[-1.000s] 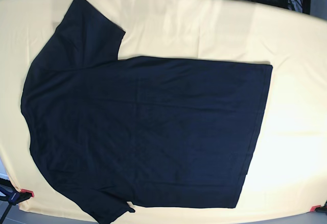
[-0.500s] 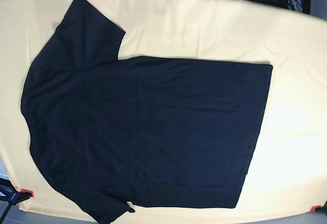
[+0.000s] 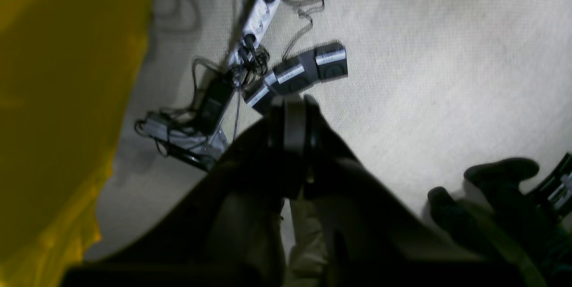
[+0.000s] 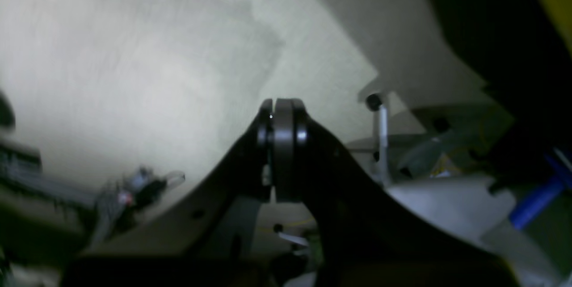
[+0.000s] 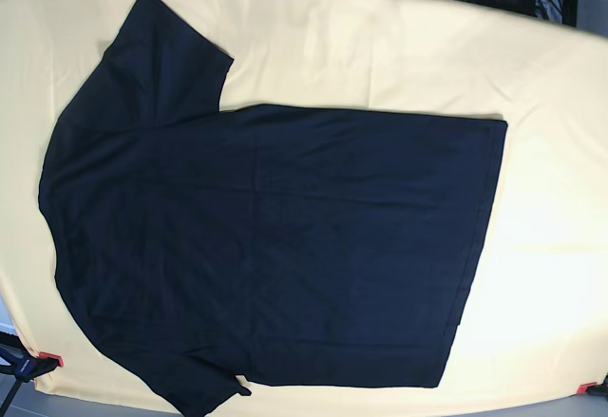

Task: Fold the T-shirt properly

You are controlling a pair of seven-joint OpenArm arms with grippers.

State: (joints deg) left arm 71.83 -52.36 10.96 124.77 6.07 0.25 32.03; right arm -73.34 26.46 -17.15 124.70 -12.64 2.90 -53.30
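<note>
On the yellow cloth (image 5: 380, 47) the T-shirt (image 5: 275, 246) lies flat, long axis left-right, hem rightward. Unchanged from the earlier frame. Left gripper (image 3: 292, 112) and right gripper (image 4: 282, 117) pressed together, empty.

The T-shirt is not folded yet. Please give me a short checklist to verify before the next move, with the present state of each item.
1. T-shirt lies flat and spread out on the yellow cloth: ok.
2. Both sleeves lie flat and visible: ok.
3. Any fold started: not ok, none yet.
4. Left end effector shut and empty: ok.
5. Right end effector shut and empty: ok.
6. Arms over the table: not ok, both wrist views show floor.
</note>
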